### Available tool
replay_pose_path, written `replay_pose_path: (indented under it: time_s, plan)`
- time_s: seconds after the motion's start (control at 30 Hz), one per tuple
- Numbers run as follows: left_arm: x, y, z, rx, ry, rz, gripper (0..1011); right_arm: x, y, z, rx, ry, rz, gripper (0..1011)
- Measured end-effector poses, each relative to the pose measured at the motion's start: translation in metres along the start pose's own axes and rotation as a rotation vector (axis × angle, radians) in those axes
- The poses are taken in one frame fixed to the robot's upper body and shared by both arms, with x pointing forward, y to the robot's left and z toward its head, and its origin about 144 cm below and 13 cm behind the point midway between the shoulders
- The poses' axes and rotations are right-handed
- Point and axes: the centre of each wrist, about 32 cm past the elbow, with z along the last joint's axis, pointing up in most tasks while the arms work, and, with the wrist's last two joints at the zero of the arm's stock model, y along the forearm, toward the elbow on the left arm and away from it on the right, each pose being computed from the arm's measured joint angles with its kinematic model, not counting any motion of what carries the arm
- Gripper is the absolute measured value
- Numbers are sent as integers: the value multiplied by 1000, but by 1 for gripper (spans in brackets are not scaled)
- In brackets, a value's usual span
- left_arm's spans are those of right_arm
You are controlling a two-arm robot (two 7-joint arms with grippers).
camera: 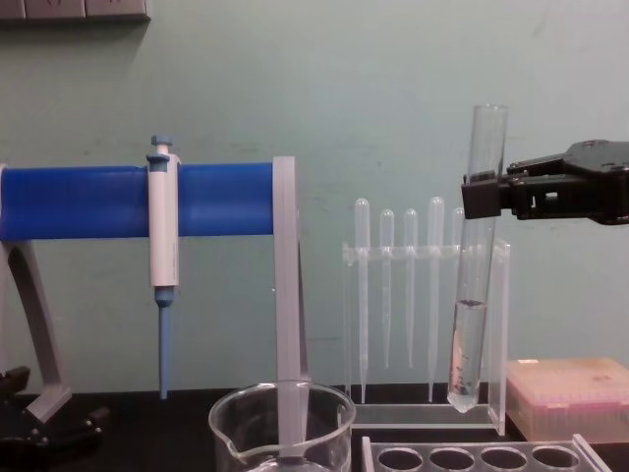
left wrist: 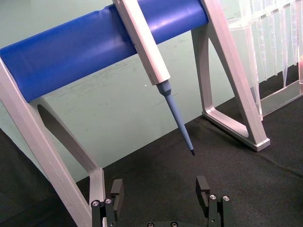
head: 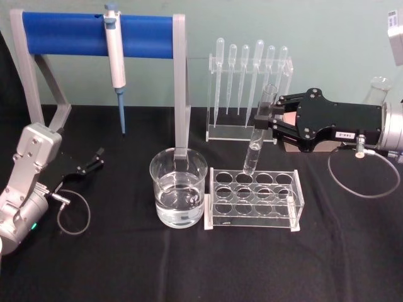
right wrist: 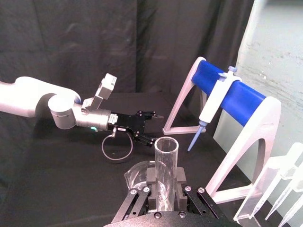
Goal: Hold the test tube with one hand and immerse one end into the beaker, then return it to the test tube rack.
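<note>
Right gripper [head: 263,119] reaches in from the right edge of the head view. Its fingers [right wrist: 151,183] are clamped on the test tube [head: 255,148], gripping it up near the flared rim. The tube leans a little, with the top tipped right and the bottom left. From the chest view you can see some clear liquid in its lower part. Its rounded end hangs just above the test tube rack [head: 254,215], not down in any hole. In the head view it sits over the back row, left of the middle.

The beaker [head: 165,189] is at lower centre of the head view, right beside the rack's left end, and I can't tell if they touch. It has clear liquid in it, and the tube is off to its right, not over it.

Left gripper [head: 91,163] sits low at the left edge over the black counter [head: 189,270]. Its fingers [left wrist: 116,193] are spread wide with nothing between them.

Behind all that, upper left, there's a blue-barred stand [head: 69,34] with a pipettor [head: 114,56] hanging off it. A clear stand of plastic pipettes [head: 249,82] is at upper centre, right behind the tube. A pink box [camera: 570,393] shows at the lower right of the chest view.
</note>
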Motion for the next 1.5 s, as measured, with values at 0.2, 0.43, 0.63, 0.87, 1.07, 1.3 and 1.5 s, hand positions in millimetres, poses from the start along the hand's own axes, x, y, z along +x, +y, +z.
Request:
replay_pose_path:
  time_s: [0.2, 0.43, 0.63, 0.87, 1.07, 1.3, 1.5]
  plan:
    - [0, 0, 0, 0, 0, 0, 1000, 0, 0, 0, 0, 0, 0, 238]
    - [0, 0, 0, 0, 0, 0, 1000, 0, 0, 0, 0, 0, 0, 237]
    - [0, 0, 0, 0, 0, 0, 1000, 0, 0, 0, 0, 0, 0, 237]
    - [0, 0, 0, 0, 0, 0, 1000, 0, 0, 0, 0, 0, 0, 238]
    - [0, 0, 0, 0, 0, 0, 1000, 0, 0, 0, 0, 0, 0, 237]
    - [0, 0, 0, 0, 0, 0, 1000, 0, 0, 0, 0, 0, 0, 238]
    - [0, 0, 0, 0, 0, 0, 1000, 0, 0, 0, 0, 0, 0, 237]
